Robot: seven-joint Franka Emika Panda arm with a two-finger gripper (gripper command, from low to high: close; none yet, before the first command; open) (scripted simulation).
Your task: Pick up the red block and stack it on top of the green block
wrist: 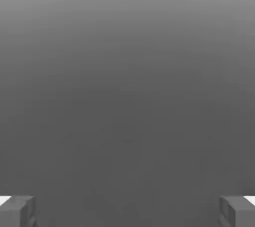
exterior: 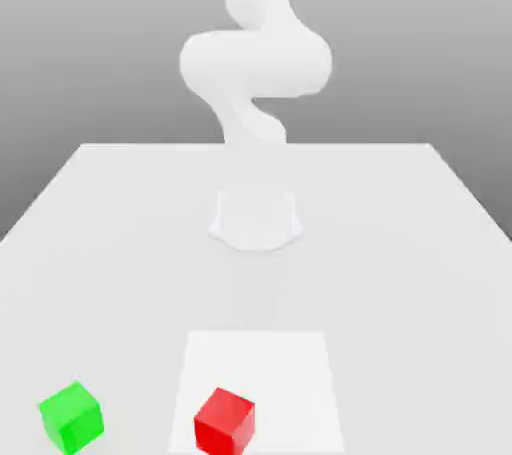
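Observation:
A red block (exterior: 224,421) rests on the white table near the front edge, slightly toward the exterior view's left of centre. A green block (exterior: 71,416) sits on the table further toward the exterior view's left, apart from the red one. In the hand view my gripper (wrist: 127,212) is open, its two grey fingertips (wrist: 17,211) standing wide apart with nothing between them. Beyond the fingertips there is only plain grey background.
The white arm (exterior: 255,63) rises from its base (exterior: 256,218) at mid-table and curves upward out of the picture. A brighter square patch (exterior: 290,363) marks the table (exterior: 400,243) under and behind the red block. The table's far edge runs behind the base.

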